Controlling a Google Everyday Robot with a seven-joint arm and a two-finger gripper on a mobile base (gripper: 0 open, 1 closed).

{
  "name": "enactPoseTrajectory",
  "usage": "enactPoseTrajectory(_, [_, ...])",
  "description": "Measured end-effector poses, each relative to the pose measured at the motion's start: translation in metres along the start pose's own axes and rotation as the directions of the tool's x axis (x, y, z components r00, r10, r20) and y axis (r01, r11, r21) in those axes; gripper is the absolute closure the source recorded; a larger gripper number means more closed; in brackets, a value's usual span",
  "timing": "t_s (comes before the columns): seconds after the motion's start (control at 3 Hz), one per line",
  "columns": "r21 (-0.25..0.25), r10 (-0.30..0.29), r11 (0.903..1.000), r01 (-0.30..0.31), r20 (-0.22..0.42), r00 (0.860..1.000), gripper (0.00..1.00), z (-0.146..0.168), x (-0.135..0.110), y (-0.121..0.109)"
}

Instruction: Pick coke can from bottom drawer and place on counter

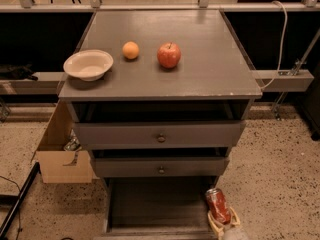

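Observation:
The coke can (217, 203) is red with a silvery end and sits tilted at the front right corner of the open bottom drawer (155, 204), over its right wall. My gripper (220, 220) comes in from the bottom edge of the camera view. Its pale fingers (213, 227) are closed around the can's lower end. The grey counter (205, 74) is the cabinet's top, well above the can, with bare surface on its right half.
On the counter's left half stand a cream bowl (88, 64) and an orange (130, 50), with a red apple (169, 55) just right of the middle. Two shallower drawers with knobs (160, 135) stick out slightly above the bottom drawer. A cardboard box (60, 159) stands on the floor at the left.

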State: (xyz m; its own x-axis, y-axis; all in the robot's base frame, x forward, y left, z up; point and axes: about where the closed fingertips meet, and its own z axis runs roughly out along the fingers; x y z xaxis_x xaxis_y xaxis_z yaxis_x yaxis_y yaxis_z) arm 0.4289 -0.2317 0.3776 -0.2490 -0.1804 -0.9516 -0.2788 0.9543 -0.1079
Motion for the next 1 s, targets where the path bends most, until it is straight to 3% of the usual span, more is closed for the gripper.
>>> enactPoseTrajectory(0.33, [0.077,0.016,0.9969,-0.017,0.016,1.000,1.00,-0.025,-0.003,-0.027])
enactPoseTrajectory(0.67, [0.077,0.016,0.9969,-0.018,0.015,1.000,1.00,-0.025,-0.002,-0.027])
enactPoseTrajectory(1.0, [0.105,-0.014,0.9945,0.005,0.084,0.996,1.00,-0.022,-0.041,-0.044])
